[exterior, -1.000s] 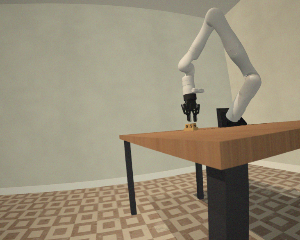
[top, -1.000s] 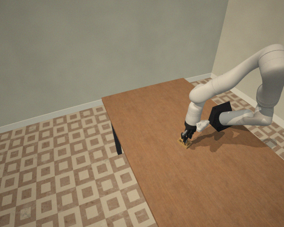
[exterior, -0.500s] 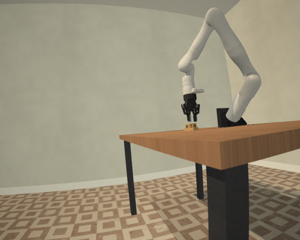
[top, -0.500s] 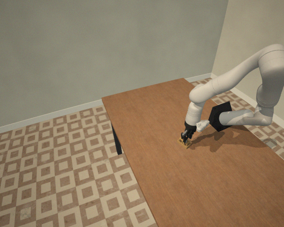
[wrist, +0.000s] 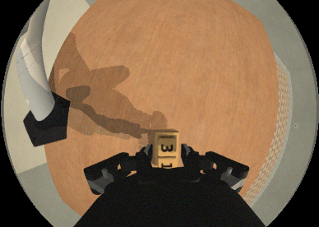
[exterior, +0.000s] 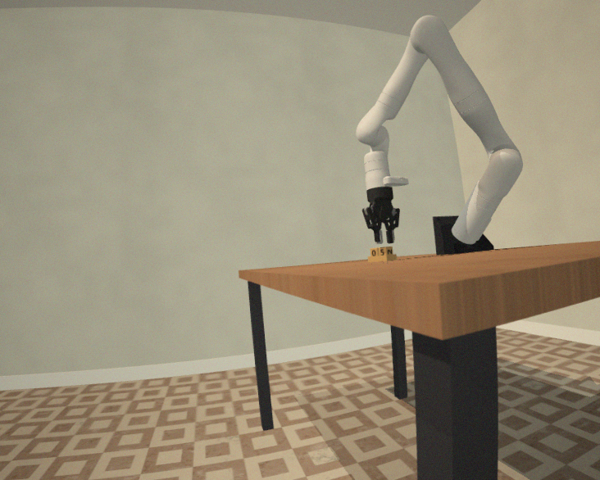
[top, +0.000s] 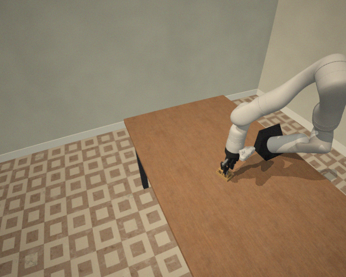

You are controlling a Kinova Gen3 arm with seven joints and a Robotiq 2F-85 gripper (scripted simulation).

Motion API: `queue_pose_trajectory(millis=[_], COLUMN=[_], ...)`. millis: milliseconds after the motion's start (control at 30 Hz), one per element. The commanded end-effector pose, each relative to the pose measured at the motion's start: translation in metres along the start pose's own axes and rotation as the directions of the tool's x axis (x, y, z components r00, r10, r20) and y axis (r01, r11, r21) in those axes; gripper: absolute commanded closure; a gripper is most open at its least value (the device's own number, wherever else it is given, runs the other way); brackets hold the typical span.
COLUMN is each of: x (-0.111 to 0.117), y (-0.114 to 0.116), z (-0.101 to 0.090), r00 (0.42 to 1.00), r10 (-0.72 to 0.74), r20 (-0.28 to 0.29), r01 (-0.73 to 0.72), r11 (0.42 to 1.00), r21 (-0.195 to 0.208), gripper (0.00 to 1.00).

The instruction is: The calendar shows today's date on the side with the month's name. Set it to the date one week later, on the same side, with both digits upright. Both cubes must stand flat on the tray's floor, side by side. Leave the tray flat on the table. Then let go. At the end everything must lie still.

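Observation:
The small yellow calendar [exterior: 381, 256] stands on the wooden table. Its tray holds two digit cubes side by side and a month block. The side seen in the exterior view reads 0 and 5, with the month block to the right of them. The calendar also shows in the top view [top: 225, 175] and in the wrist view [wrist: 165, 149], where the top faces read 3 and 1. My gripper [exterior: 383, 239] points straight down, just above the cubes. Its fingers are partly open and empty. It also shows in the top view [top: 224, 170].
The arm's black base [top: 267, 141] is fixed at the table's far edge, behind the calendar. The table's left edge [top: 149, 178] lies a short way from the tray.

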State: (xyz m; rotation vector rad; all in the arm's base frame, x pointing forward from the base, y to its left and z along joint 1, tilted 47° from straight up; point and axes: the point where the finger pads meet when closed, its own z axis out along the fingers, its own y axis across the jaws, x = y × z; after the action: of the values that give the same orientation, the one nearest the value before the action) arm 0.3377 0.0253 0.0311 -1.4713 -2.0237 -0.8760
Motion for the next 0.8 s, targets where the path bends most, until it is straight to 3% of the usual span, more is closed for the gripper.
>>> queue_pose_trajectory(millis=[0,433,767], x=[0.0,0.0,0.0], y=[0.0,0.0,0.0], z=[-0.001,0.005,0.022], r00=[1.0,1.0,1.0], r10=[0.0,0.0,0.0], r20=[0.001,0.001,0.001], r01=[0.0,0.0,0.0], r11=[1.0,1.0,1.0], r21=[-0.001,-0.001,-0.001], gripper=[0.54,0.54,0.54])
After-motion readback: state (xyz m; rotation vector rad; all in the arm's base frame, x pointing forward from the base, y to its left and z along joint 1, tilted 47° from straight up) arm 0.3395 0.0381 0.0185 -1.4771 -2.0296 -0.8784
